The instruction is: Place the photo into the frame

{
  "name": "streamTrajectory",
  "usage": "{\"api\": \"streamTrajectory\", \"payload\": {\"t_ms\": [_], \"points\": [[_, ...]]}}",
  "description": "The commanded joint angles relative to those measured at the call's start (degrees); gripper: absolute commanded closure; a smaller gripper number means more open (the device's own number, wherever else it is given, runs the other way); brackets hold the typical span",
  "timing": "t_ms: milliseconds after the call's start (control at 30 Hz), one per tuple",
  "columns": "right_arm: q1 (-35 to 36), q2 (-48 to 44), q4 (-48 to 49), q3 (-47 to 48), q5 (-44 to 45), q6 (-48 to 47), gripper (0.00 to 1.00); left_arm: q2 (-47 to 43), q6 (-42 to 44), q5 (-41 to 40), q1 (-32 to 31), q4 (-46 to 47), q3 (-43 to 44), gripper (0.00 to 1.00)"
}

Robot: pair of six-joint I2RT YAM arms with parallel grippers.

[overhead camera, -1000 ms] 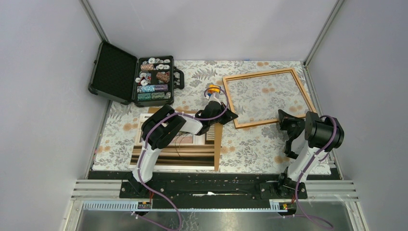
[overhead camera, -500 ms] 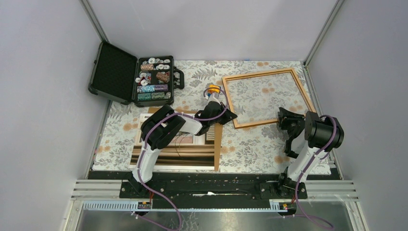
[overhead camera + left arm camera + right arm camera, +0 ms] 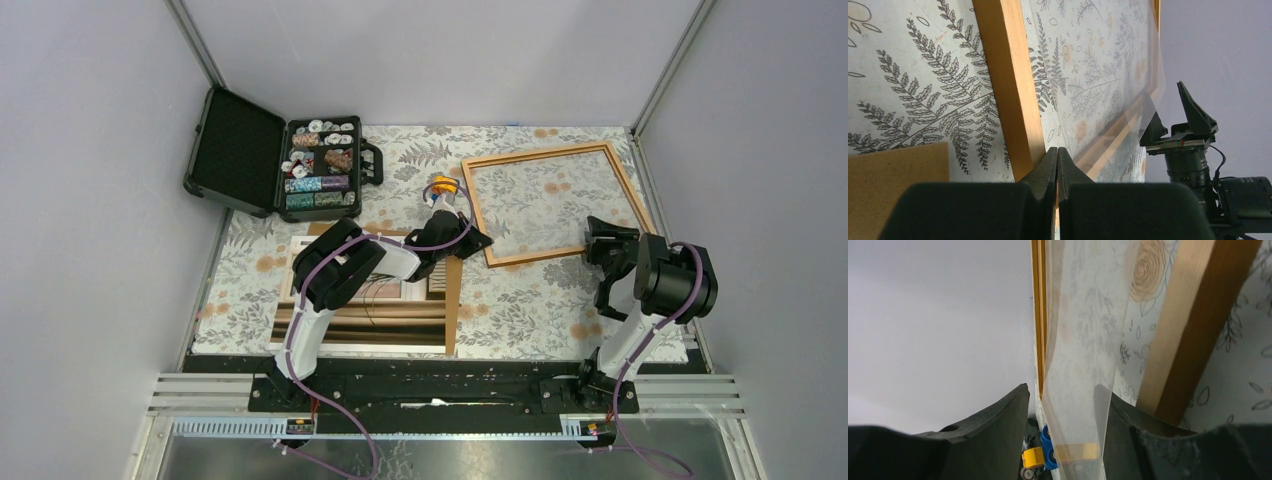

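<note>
The frame [image 3: 540, 152], thin light-brown wood, lies flat at the back right with a clear sheet [image 3: 545, 205] inside it. The photo [image 3: 400, 322], striped beige and brown, lies front left on a brown backing board [image 3: 452, 300], partly hidden under my left arm. My left gripper [image 3: 478, 240] is shut, its tips [image 3: 1057, 150] against the frame's near-left rail [image 3: 1008, 90]. My right gripper [image 3: 600, 232] is at the frame's near rail, right of its middle. It is open [image 3: 1063, 390], and the clear sheet's raised edge [image 3: 1083, 365] stands loose between the fingers.
An open black case [image 3: 320, 165] full of chips sits at the back left, its lid [image 3: 235, 150] lying flat. A small yellow and blue object [image 3: 443, 188] stands just left of the frame. Grey walls close in both sides and the back.
My right gripper has opened and let go of the clear sheet, and the right arm has shifted slightly right. The left arm has not moved.
</note>
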Motion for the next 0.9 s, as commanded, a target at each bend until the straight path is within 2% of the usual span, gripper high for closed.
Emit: {"api": "streamTrajectory", "payload": {"t_ms": [0,167,267,500,700,767,867], "points": [[-1.8,0.4,-0.6,2.9,0.0,-2.4,0.42,0.4,1.8,-3.4,0.7,-9.3,-2.2,1.00],[-2.2,2.0,-1.6,4.7,-0.3,-4.5,0.44,0.4,1.8,-3.4,0.8,-9.7,-2.0,1.00],[-2.2,3.0,-1.3,6.0,-0.9,-5.4,0.48,0.5,1.9,-3.4,0.8,-9.9,-2.0,1.00],[-2.2,0.9,-1.1,5.8,-1.4,-7.5,0.71,0.8,2.1,-3.3,0.8,-10.3,-1.5,1.00],[-2.1,-0.8,1.5,3.6,-3.4,-6.5,0.95,1.2,2.2,-2.9,0.8,-10.3,-1.1,1.00],[-2.2,-1.4,2.3,2.8,-4.1,-6.6,1.00,1.2,2.2,-2.9,0.8,-10.4,-1.1,1.00],[-2.2,-2.0,3.6,2.2,-4.9,-7.1,1.00,1.0,2.2,-2.9,0.8,-10.3,-1.3,1.00]]}}
